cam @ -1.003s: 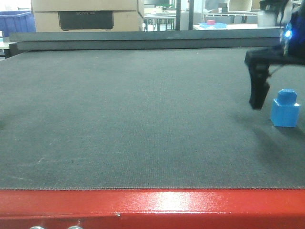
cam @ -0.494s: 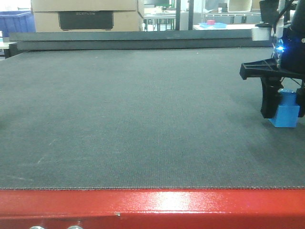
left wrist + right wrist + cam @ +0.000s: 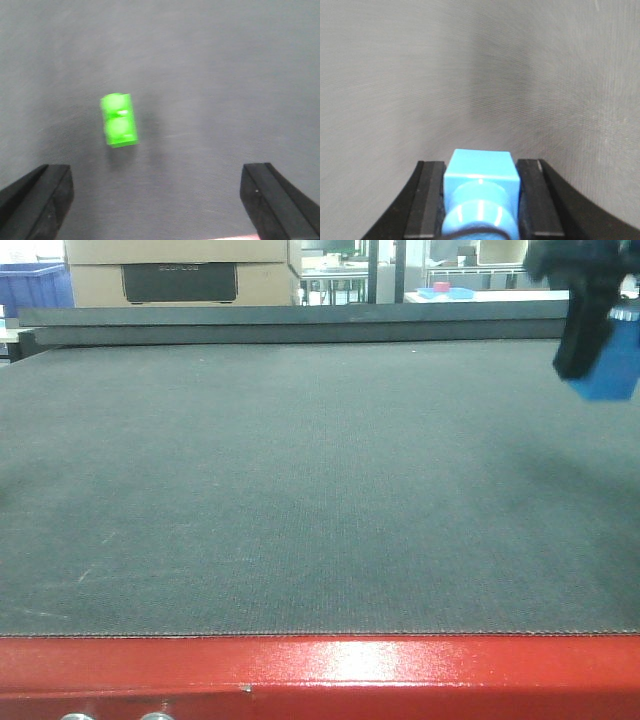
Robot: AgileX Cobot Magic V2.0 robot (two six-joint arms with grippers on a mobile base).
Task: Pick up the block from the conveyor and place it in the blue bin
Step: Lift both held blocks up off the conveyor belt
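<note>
The bright blue block (image 3: 612, 368) hangs in the air above the conveyor (image 3: 300, 490) at the far right, clamped in my right gripper (image 3: 603, 365). In the right wrist view the block (image 3: 480, 172) sits between the two black fingers (image 3: 427, 200), stud toward the camera, with my right gripper (image 3: 480, 200) shut on it. My left gripper (image 3: 157, 192) is open over the dark belt (image 3: 210, 75) with nothing between its fingers. A blue bin (image 3: 35, 285) shows far back at the left, beyond the belt.
A small green two-stud brick (image 3: 120, 120) lies on the belt ahead of the left gripper. The conveyor's red frame (image 3: 320, 670) runs along the near edge. A cardboard box (image 3: 180, 270) and a blue tray with a pink block (image 3: 445, 290) stand behind.
My right gripper closed on the blue block where it stood on the belt, then lifted it well up off the belt. The block's place on the belt now lies bare.
</note>
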